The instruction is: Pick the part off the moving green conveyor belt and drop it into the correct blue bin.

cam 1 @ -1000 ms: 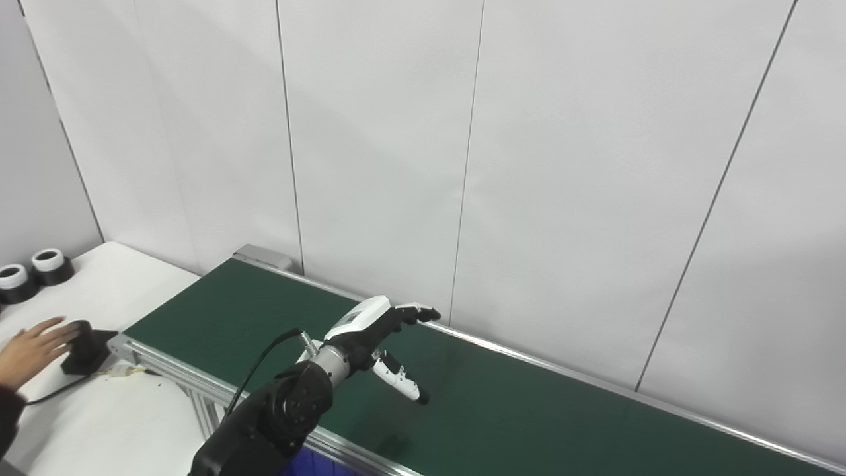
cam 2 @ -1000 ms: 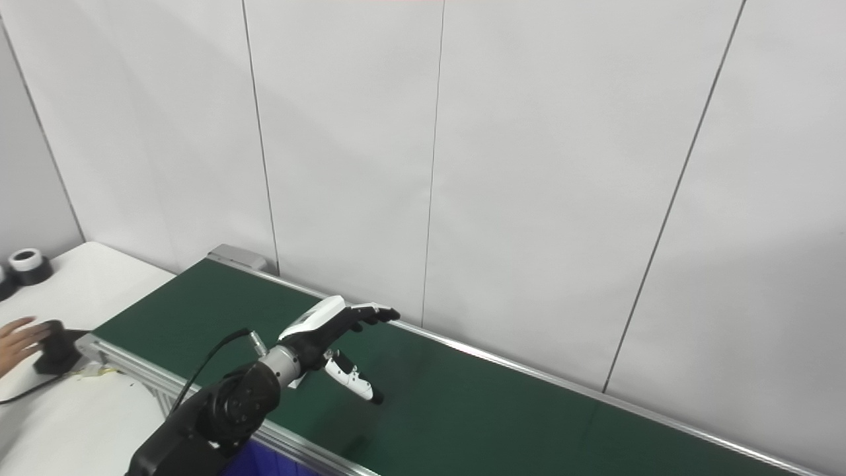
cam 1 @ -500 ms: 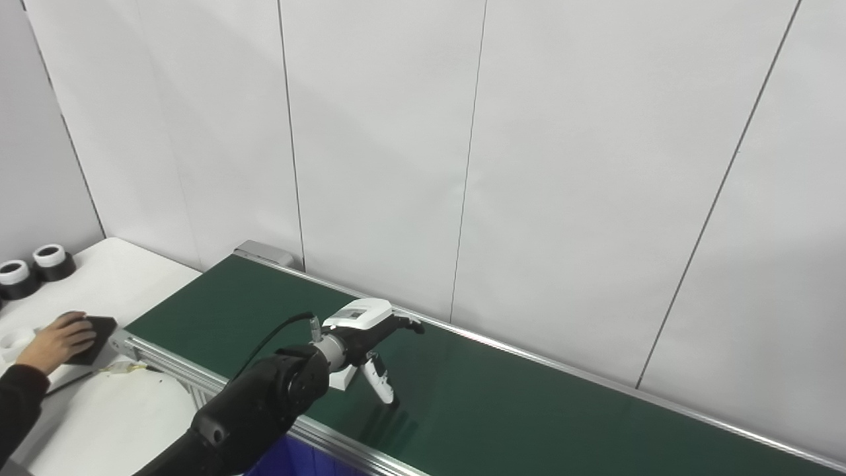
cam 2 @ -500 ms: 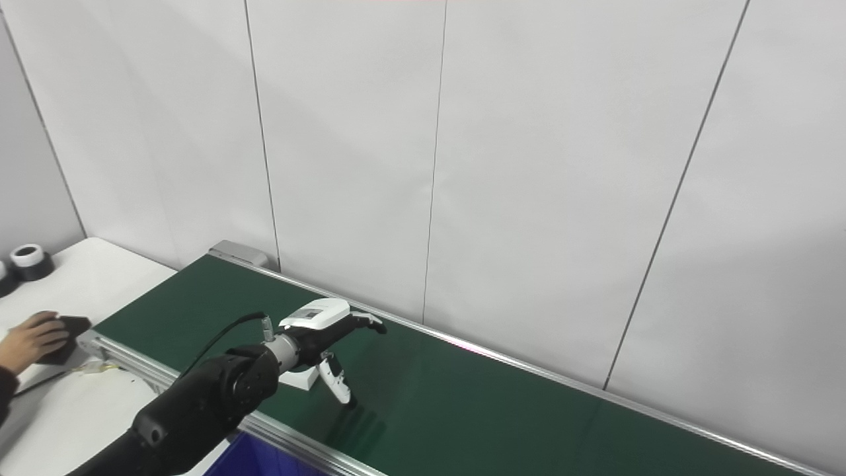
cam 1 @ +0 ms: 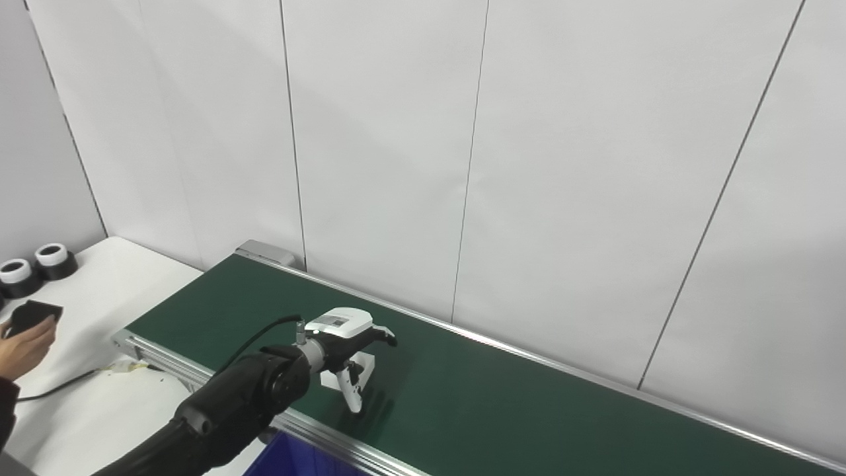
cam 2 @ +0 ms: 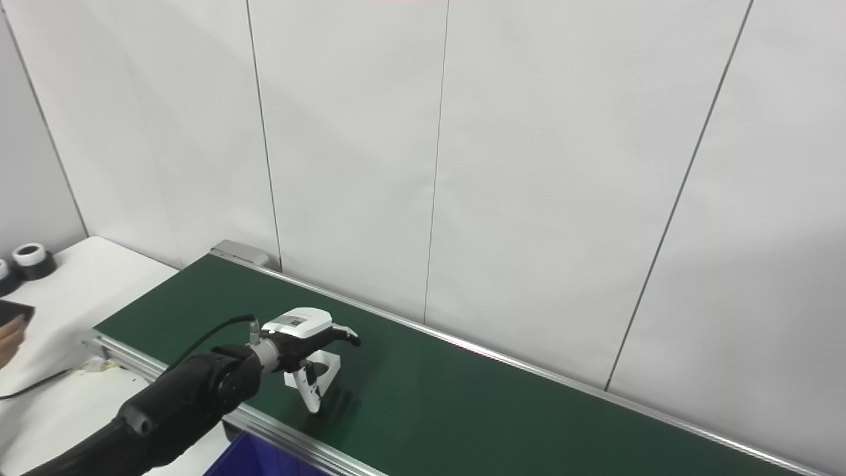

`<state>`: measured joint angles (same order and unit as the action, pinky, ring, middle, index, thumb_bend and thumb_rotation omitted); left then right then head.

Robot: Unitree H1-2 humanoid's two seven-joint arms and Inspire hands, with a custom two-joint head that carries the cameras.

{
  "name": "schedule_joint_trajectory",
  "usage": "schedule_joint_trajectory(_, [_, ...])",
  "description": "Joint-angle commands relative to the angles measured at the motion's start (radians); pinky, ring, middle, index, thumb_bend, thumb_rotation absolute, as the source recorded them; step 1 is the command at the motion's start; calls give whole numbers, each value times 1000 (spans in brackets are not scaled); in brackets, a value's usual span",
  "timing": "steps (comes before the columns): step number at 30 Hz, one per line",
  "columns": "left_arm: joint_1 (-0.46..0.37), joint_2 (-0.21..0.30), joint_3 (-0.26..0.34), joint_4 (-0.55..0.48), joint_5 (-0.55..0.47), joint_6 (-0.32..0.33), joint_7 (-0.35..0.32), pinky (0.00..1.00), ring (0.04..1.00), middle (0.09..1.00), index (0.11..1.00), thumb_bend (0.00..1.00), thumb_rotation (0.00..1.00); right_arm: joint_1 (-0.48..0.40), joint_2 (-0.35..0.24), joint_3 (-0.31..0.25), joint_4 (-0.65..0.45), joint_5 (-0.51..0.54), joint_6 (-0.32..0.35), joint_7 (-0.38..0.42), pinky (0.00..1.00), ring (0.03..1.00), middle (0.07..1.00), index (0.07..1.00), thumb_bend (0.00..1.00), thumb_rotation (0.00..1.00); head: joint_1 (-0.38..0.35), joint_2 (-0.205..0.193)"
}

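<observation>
— On the belt, near its left end and close to the near rail, what sits under the hand?

— A small white part, a bracket-like piece standing on the green surface. Most of it is hidden behind the hand, so its exact shape is hard to tell.

— And the left hand?

— It reaches over the near rail of the belt, palm down, right above the part. The dark fingers stretch over the top of the part toward the wall, and the thumb points down in front of it, its tip at or close to the belt. The part stands between fingers and thumb. Whether they actually grip it, I cannot tell; the fingers look partly spread, not clenched.

— The arm?

— Black, coming up from the bottom left, with a cable arching over the wrist.

— The right hand?

— Not in view.

— What lies around the belt?

— Silver rails run along both long edges. Below the near rail, a corner of a blue bin shows at the bottom edge. Left of the belt is a white table with two black-and-white rings at its far left. A person's hand at the left edge holds a dark object above that table, and a black cord trails across it. Behind the belt stands a wall of pale panels with thin vertical seams.
</observation>
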<state>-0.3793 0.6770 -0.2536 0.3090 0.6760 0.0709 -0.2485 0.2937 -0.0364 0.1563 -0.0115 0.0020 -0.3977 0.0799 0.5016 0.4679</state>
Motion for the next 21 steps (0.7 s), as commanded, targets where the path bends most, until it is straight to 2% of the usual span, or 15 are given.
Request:
schedule_joint_trajectory(1, [-40,46,6,-5,20,-20,12,928,903,883,844,933,0,0,6,1,-41,2,-9,6,934,912,916,980,546,720,-1,3])
schedule_joint_trajectory(14, [-53,32,-29,111,88,-61,78,922,884,873,857,892,0,4,9,3,-46,-5,-18,3,923,907,912,979,551,726,-12,3])
schedule_joint_trajectory(21, [-62,-3,-63,201,119,-136,203,868,825,831,819,868,0,13,13,4,-57,-3,-16,3,923,907,912,978,561,726,-25,6])
